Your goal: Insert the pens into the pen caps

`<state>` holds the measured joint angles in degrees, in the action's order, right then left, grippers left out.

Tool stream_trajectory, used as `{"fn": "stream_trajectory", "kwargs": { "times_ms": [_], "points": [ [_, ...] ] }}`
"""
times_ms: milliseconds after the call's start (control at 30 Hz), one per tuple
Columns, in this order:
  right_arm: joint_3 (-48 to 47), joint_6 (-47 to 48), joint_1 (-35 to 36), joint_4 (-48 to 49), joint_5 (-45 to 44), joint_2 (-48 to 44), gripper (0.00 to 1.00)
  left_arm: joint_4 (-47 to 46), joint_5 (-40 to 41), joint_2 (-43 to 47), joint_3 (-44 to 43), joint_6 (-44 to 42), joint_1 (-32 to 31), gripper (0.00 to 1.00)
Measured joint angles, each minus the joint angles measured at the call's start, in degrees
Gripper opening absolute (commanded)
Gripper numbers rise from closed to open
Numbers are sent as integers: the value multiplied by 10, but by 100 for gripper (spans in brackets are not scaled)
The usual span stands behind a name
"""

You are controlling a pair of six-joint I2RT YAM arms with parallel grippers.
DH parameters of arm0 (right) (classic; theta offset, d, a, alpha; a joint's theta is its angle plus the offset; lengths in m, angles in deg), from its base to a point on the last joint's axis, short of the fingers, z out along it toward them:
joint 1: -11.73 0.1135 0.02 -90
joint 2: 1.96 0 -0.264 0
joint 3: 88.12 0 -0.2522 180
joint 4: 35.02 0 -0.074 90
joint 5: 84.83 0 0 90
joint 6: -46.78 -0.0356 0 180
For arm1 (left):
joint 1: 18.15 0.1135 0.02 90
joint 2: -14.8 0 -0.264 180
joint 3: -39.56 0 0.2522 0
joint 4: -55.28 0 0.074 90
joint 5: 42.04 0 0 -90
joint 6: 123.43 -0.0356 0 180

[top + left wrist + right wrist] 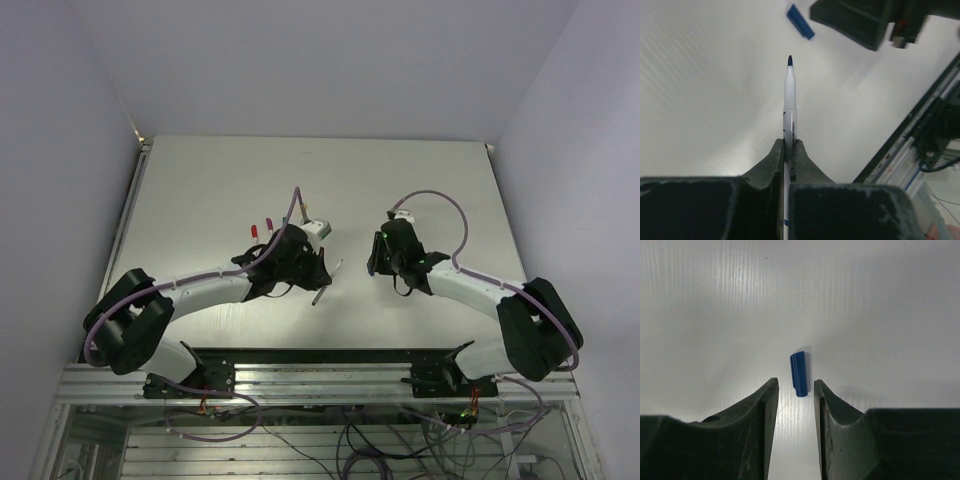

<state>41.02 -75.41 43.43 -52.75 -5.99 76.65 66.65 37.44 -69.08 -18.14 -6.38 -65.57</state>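
My left gripper is shut on a thin grey-silver pen whose dark blue tip points away from the jaws, above the white table. In the top view this pen sticks out of the left gripper towards the near side. A blue pen cap lies flat on the table. My right gripper stands open over it, the cap's near end between the two fingertips without touching them. From the left wrist the same cap shows beyond the pen tip, beside the right gripper.
A row of capped pens lies on the table just behind the left arm. A black rail marks the table's near edge. Side walls enclose the table on both sides.
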Motion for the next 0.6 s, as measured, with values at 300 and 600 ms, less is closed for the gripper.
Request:
{"fn": "stream_trajectory", "kwargs": {
  "times_ms": [300, 600],
  "points": [
    [-20, 27, -2, 8, 7, 61, 37, -79, -50, 25, 32, 20, 0, 7],
    [-31, 41, -2, 9, 8, 94, 38, -93, -59, 42, 37, 24, 0, 7]
  ]
}}
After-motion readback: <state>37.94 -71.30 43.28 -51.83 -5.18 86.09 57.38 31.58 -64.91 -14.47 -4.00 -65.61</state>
